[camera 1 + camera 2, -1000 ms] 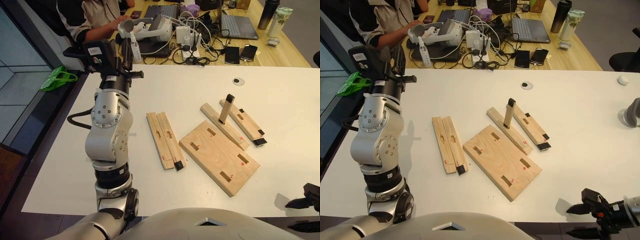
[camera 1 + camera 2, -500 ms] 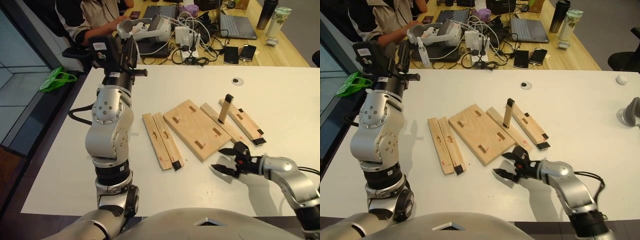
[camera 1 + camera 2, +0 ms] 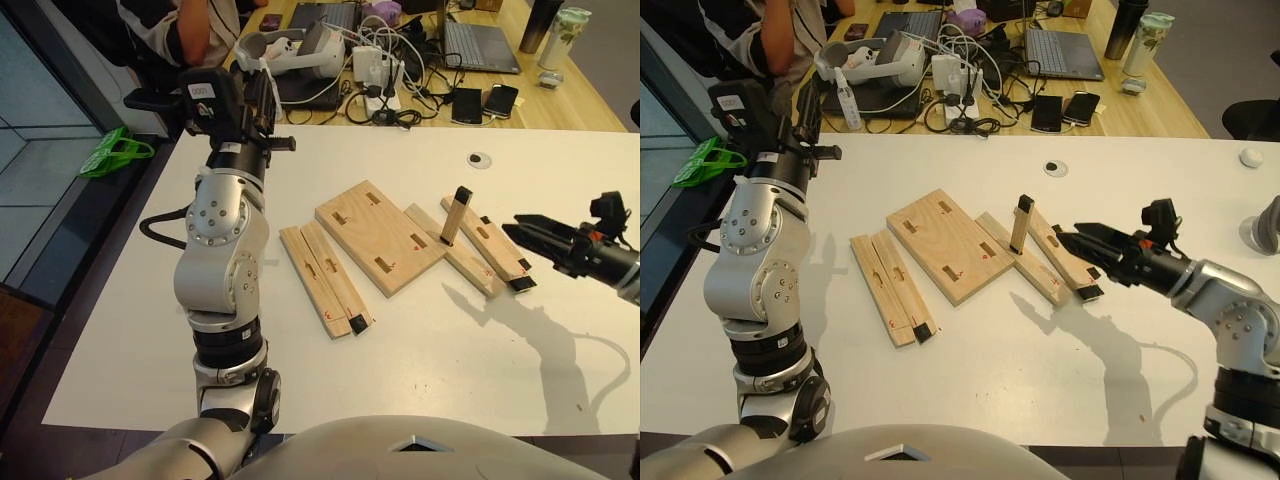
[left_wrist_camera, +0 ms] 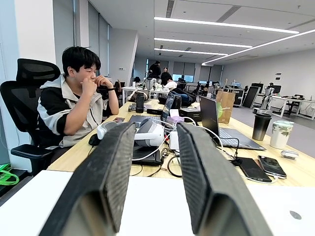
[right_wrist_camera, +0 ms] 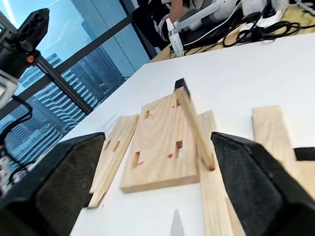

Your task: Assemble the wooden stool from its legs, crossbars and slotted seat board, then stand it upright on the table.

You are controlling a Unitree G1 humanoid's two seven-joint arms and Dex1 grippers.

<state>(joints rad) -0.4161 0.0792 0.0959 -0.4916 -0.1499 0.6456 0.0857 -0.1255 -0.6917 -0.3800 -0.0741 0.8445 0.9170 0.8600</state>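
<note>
Fingers of the right gripper are being held spread and empty at the right edge of the frame, near two leg boards; a crossbar is being held upright in one of them. Fingers of the left gripper are likewise being held spread, raised at upper left. The slotted seat board is being supported flat by the table at centre, beside two further legs.

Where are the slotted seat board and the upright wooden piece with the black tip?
slotted seat board (image 3: pixel 380 237): left eye view, bare wood at its middle.
upright wooden piece (image 3: pixel 455 219): left eye view, middle of its shaft.
</note>
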